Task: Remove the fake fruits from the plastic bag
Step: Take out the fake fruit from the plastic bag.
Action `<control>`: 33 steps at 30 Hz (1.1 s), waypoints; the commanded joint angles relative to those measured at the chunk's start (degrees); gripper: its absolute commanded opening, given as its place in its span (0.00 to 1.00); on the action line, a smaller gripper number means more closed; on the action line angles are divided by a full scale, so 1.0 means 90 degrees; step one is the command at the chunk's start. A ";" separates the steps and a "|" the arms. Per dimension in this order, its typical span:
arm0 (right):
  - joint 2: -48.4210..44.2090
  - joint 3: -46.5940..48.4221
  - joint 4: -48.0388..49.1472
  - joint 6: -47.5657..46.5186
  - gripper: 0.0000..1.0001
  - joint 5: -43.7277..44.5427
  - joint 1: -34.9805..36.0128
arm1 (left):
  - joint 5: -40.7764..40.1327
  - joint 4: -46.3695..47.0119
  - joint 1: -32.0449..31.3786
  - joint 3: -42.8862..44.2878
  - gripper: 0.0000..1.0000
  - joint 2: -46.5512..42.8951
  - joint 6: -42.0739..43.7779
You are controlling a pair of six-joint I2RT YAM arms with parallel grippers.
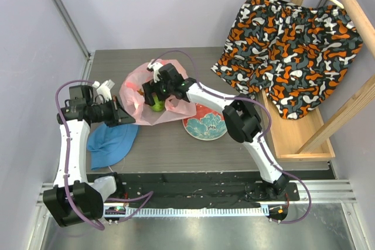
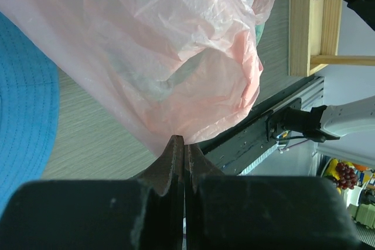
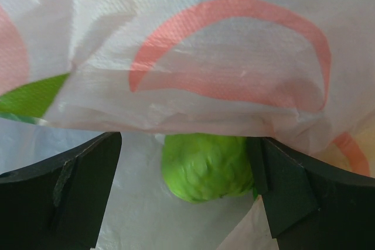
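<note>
I am in the picking-out step, with one fruit lined up and not yet gripped. The plastic bag (image 1: 136,93) lies crumpled on the worktop (image 1: 170,150), and I place everything else from it. The left pincer (image 2: 183,142) sits at the bag's near-left edge with its fingers pressed flat together. The pink film runs right down into their tips, so I judge it is pinching a fold of the bag and holding it in place. The right pincer (image 3: 187,168) comes in over the bag's middle and is spread wide. From the right wrist, a green fake fruit (image 3: 205,165) sits between its two fingers, close against the right-hand one and clear of the left-hand one. A sheet of printed film hangs just above the fruit. From overhead the same green piece shows at the bag's near side, under the wrist. I cannot make out any other fruit through the crinkled plastic, so I cannot say how many are inside. A red floral plate (image 1: 206,137) rests just to the right of the bag, and a blue hat (image 1: 111,141) lies at its near-left, beneath the left arm. The next move, as I read it, calls for shifting the right pincer slightly so the fruit sits centred. Then I close on the fruit alone, taking care that the loose film does not fold in between finger and fruit. After that I lift it out through the opening while the left side holds the bag down. The fruit's glossy rounded skin may slip, so I would close slowly.
</note>
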 commanded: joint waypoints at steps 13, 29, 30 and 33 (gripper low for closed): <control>-0.0183 -0.0285 -0.0397 -0.0431 0.68 0.0365 0.0211 | 0.0234 0.0346 0.0067 0.0141 0.00 0.0221 -0.0176; -0.3237 -0.1134 -0.0757 -0.0979 0.51 -0.1891 -0.0179 | 0.0312 0.0737 0.0067 0.0424 0.00 0.0758 -0.0313; -0.3405 -0.1261 -0.1019 -0.1154 0.51 -0.1833 -0.0218 | 0.0302 0.0737 0.0067 0.0434 0.00 0.0758 -0.0313; -0.3855 -0.1536 -0.1994 -0.2061 0.51 -0.1210 -0.0452 | 0.0292 0.0727 0.0067 0.0405 0.00 0.0660 -0.0303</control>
